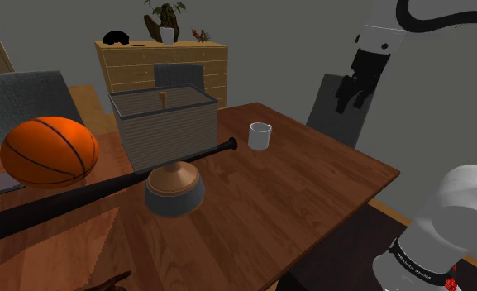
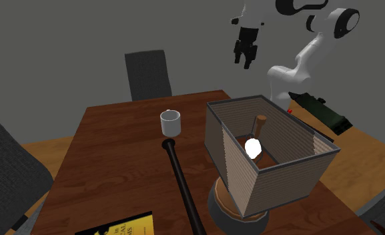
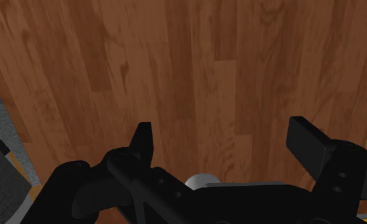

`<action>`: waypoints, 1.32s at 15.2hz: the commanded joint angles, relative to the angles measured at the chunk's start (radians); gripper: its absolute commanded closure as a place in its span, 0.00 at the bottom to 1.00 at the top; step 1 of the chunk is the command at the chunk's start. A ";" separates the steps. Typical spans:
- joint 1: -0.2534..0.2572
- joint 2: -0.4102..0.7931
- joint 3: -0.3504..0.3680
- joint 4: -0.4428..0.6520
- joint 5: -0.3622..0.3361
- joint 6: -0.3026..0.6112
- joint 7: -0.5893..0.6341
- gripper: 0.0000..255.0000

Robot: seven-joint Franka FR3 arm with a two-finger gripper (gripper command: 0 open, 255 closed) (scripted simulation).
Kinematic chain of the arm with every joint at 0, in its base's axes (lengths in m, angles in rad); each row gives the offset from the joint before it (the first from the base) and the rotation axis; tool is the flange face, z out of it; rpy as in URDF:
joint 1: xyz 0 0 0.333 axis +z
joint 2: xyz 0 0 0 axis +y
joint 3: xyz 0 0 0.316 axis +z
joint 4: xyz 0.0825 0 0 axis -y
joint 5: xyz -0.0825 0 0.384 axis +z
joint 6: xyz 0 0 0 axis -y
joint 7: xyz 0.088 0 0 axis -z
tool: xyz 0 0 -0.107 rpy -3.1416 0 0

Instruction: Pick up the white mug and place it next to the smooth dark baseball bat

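- The claw (image 1: 349,105) hangs high above the counter (image 1: 311,194), its two black fingers (image 3: 142,139) spread wide apart with nothing between them.
- In the wrist view, bare brown wood of the counter lies straight beneath the spread fingers.
- A grey chair (image 1: 328,97) stands just behind the claw in the shoulder view, at the counter's edge.
- The white mug (image 1: 259,136) stands upright on the counter, well below the claw and off to one side of it, not under the fingers.
- Beyond the mug from the claw lies the dark baseball bat (image 1: 104,187), flat on the counter. Its nearer end is close to the mug, with a small gap between them.
- Farther from the claw, a lamp (image 1: 164,126) with a square ribbed shade stands on a round base just beside the bat.
- Farthest from the claw sits an orange basketball (image 1: 49,150), past the lamp.
- A wooden dresser (image 1: 197,59) stands behind the counter.
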 commanded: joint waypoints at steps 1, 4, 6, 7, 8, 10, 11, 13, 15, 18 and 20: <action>0.000 0.000 0.000 0.000 0.000 0.000 0.000 0.00; 0.004 0.104 0.001 0.016 0.003 0.085 0.006 0.00; 0.006 0.176 0.001 0.033 0.006 0.138 0.009 0.00; 0.007 0.213 0.001 0.044 0.007 0.164 0.011 0.00; 0.009 0.251 0.001 0.056 0.008 0.188 0.012 0.00; 0.011 0.326 0.001 0.085 0.011 0.233 0.015 0.00; 0.012 0.364 0.001 0.101 0.012 0.254 0.016 0.00; 0.014 0.441 0.001 0.138 0.015 0.292 0.018 0.00; 0.016 0.519 0.001 0.179 0.018 0.326 0.020 0.00; 0.018 0.636 0.000 0.252 0.023 0.368 0.022 0.00; 0.020 0.714 0.000 0.306 0.026 0.390 0.023 0.00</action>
